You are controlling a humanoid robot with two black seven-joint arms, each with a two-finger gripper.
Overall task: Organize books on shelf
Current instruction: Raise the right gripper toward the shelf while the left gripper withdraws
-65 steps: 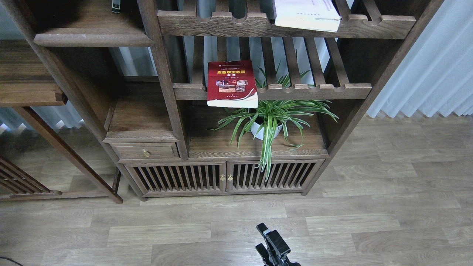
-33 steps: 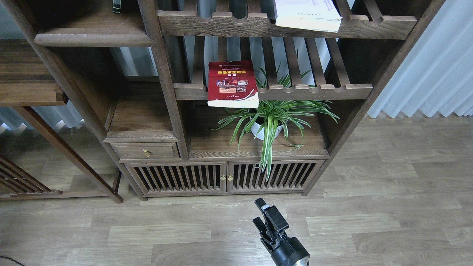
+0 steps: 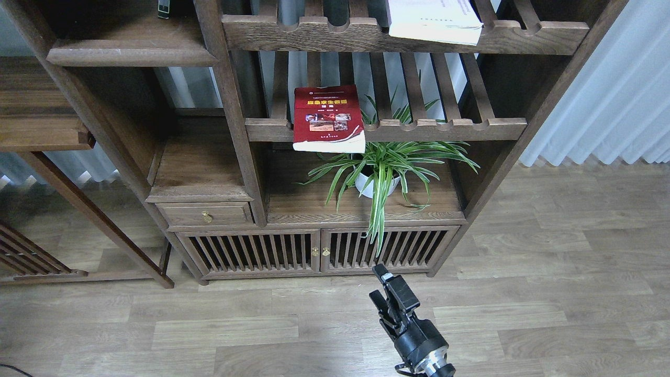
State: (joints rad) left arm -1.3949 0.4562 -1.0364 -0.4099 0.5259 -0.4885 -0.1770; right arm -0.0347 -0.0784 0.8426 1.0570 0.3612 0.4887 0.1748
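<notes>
My right end effector hangs empty, fingers slightly parted. The thick red paperback book with yellow title looks heavy and stiff; I would grip its overhanging front edge.

Soft, even daylight fills the room, brightest at the pale curtain on the right. The picture is sharp throughout, with no glare or blur. Deep shadow sits inside the upper left compartment of the wooden cabinet and dims the floor at far left.
</notes>
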